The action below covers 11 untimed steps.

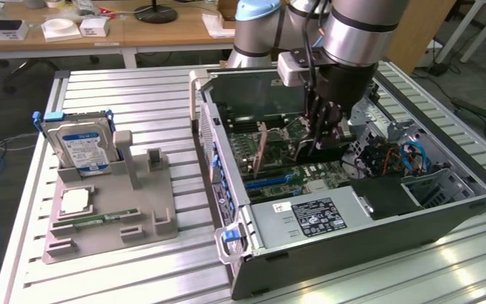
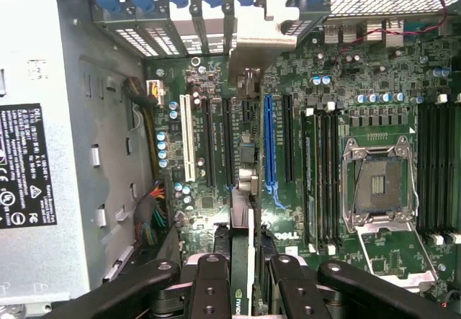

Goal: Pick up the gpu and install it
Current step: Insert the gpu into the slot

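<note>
Now, mid-frame, the gripper [image 1: 317, 144] clamps the graphics card [image 2: 249, 241] on edge, bracket end pointing toward the exterior view's left.

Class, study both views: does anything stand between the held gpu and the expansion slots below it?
Nothing visible does. The gripper holds the gpu edge-on between its jaws, above the expansion slots, which lie bare; what lies directly beneath the card is hidden by it.
</note>
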Available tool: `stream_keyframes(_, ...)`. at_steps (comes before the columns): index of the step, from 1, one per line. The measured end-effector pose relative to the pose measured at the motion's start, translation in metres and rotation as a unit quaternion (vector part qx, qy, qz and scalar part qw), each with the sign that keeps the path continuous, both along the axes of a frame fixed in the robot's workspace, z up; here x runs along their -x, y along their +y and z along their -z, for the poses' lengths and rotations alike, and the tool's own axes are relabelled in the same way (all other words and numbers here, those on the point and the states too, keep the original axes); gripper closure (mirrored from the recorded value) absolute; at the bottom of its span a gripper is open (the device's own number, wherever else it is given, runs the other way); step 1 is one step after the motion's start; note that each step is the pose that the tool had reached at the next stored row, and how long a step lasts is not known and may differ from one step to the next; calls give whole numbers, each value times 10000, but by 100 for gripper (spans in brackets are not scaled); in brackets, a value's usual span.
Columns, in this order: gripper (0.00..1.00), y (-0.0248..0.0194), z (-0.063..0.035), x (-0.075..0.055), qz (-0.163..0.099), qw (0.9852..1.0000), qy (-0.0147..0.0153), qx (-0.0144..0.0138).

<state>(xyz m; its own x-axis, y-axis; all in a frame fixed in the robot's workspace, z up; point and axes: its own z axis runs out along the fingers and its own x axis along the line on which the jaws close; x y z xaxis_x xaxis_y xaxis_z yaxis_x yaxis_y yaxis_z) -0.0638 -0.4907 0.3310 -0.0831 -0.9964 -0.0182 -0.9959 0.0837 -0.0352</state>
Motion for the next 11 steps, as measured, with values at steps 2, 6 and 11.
stream_keyframes(2, 74, 28, 5, 0, 0, 10000, 0, -1)
stream_keyframes(6, 74, 89, 17, 6, -35, 10000, 0, 0)
stream_keyframes(11, 74, 112, 32, 10, -197, 9998, 0, 0)
